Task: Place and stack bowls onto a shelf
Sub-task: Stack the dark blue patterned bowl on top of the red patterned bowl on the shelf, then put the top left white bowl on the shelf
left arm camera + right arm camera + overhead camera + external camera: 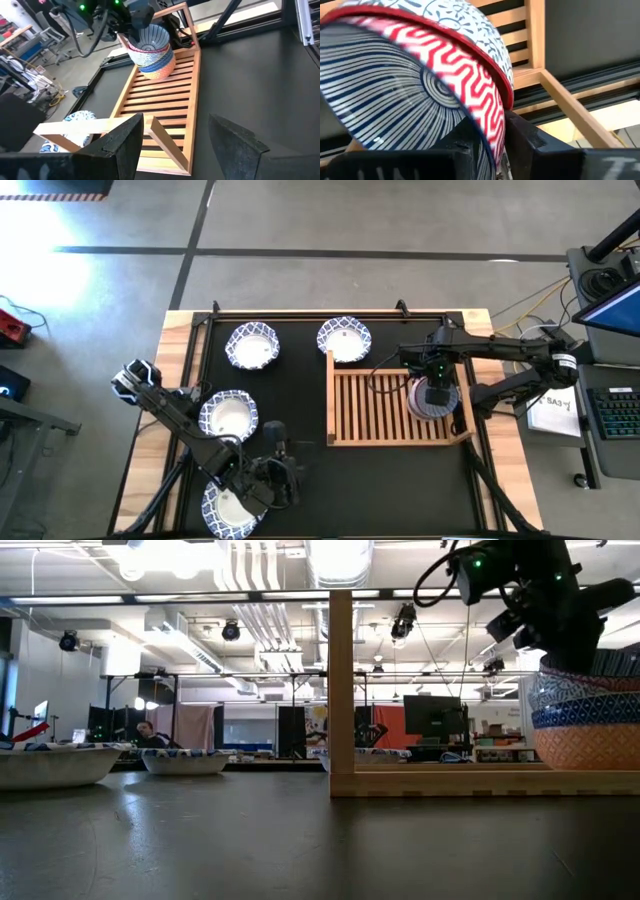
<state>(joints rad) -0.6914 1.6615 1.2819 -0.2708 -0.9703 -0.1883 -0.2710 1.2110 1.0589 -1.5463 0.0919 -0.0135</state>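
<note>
Over the shelf (400, 408) we see the right hand (437, 394) on the stacked small bowls (151, 52), fingers straddling the top bowl's rim, grip uncertain; beside the shelf, our left hand (279, 470) waits, fingers spread, holding nothing.

Bright overhead ceiling strip lights (340, 560) flare white in the low view, leaving a soft sheen on the black tabletop (250, 840) beneath. The striped bowl (405, 100) fills the left part of the right wrist view, its stripes clear.
</note>
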